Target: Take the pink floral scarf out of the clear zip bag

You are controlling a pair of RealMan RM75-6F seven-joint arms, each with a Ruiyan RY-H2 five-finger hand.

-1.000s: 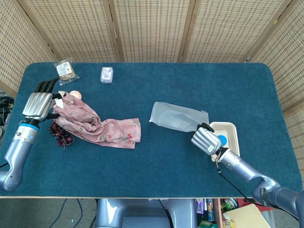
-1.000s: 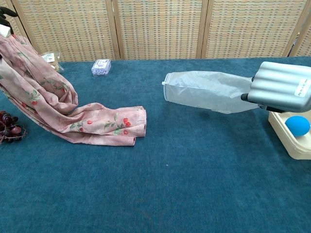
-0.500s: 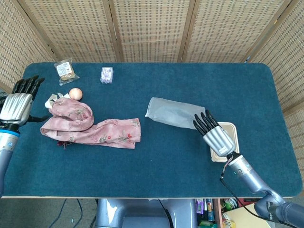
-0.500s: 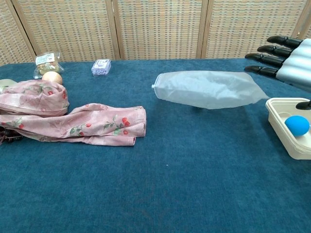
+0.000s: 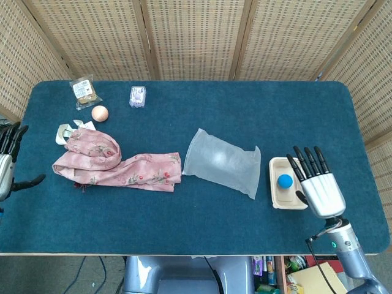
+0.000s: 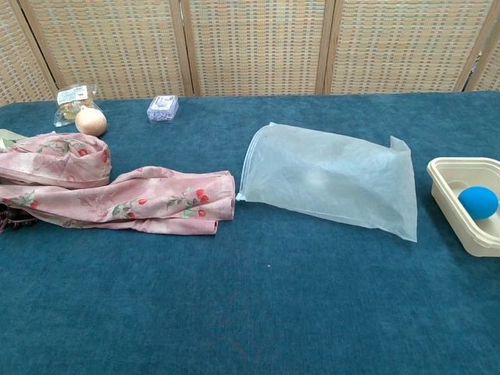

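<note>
Out of the clear zip bag [image 5: 222, 163] and heaped just beside its mouth, pink floral scarf [image 5: 116, 165]; bag flat, empty; left hand [image 5: 6, 166] and right hand [image 5: 318, 187] spread, holding nothing; task apparently complete.

One pink floral scarf [image 5: 116, 164] and one clear zip bag [image 5: 222, 162] lie on the one table [image 5: 202, 239]. There is one beige tray [image 5: 285, 196] with one blue ball [image 5: 284, 180], one peach-coloured round fruit [image 5: 99, 113], one snack packet [image 5: 84, 90], one small wrapped purple item [image 5: 138, 96], and two hands: left hand [image 5: 6, 165], right hand [image 5: 318, 190].
</note>
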